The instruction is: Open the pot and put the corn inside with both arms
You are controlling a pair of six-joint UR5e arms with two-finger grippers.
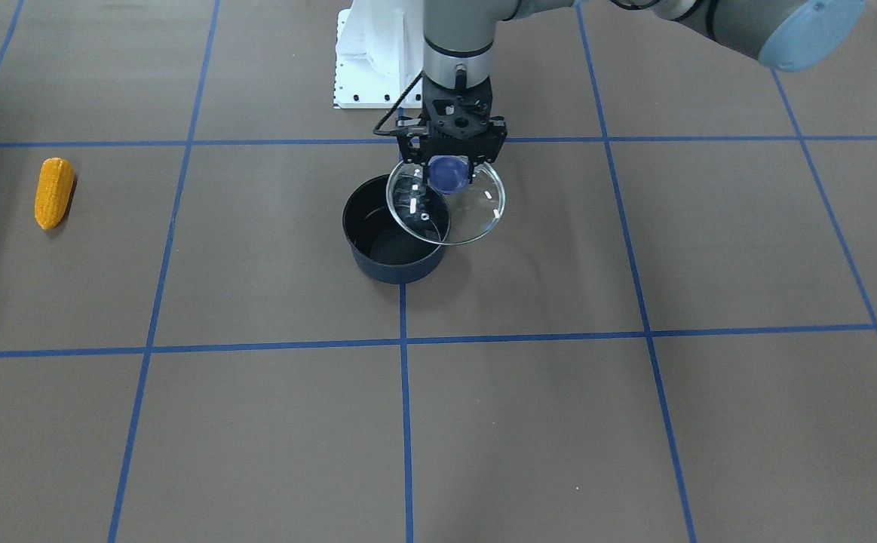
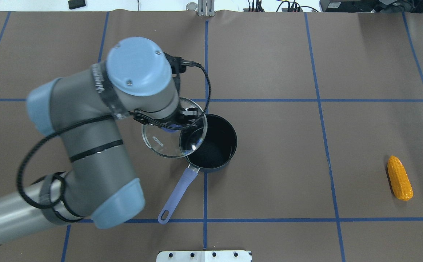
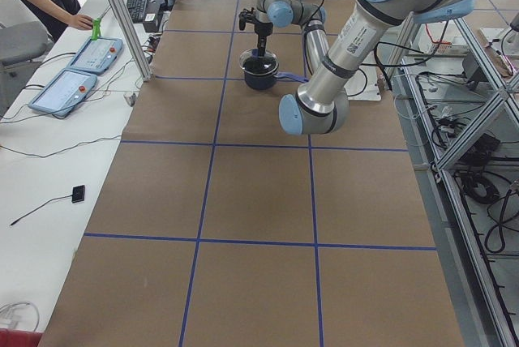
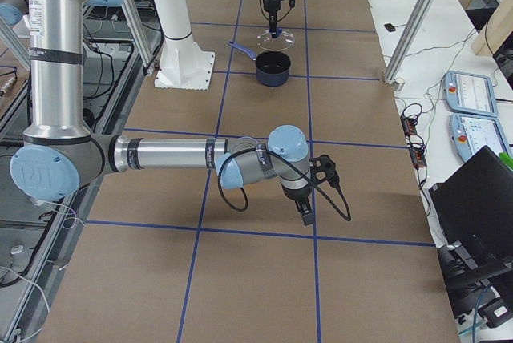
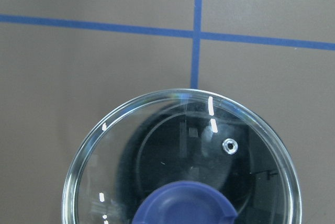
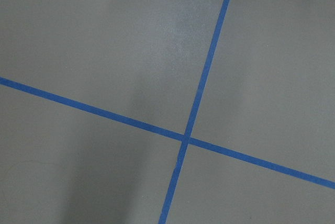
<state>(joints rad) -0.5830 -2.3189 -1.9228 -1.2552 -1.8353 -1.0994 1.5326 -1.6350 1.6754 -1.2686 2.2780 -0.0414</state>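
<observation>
The dark navy pot [image 1: 397, 260] stands open at the table's middle, its periwinkle handle [image 2: 178, 193] pointing toward the robot. My left gripper [image 1: 449, 167] is shut on the blue knob [image 1: 447, 173] of the glass lid [image 1: 476, 215] and holds it above the pot, shifted to the robot's left and overlapping the rim. The lid shows in the lower half of the left wrist view [image 5: 178, 156]. The corn [image 2: 399, 177] lies alone far out on the robot's right side. My right gripper [image 4: 307, 213] hangs low over the table, far from pot and corn; I cannot tell if it is open.
The brown table cover carries a grid of blue tape lines [image 6: 184, 139]. The white base plate [image 1: 366, 60] sits at the robot's edge behind the pot. A looping black cable [image 2: 33, 171] hangs from the left arm.
</observation>
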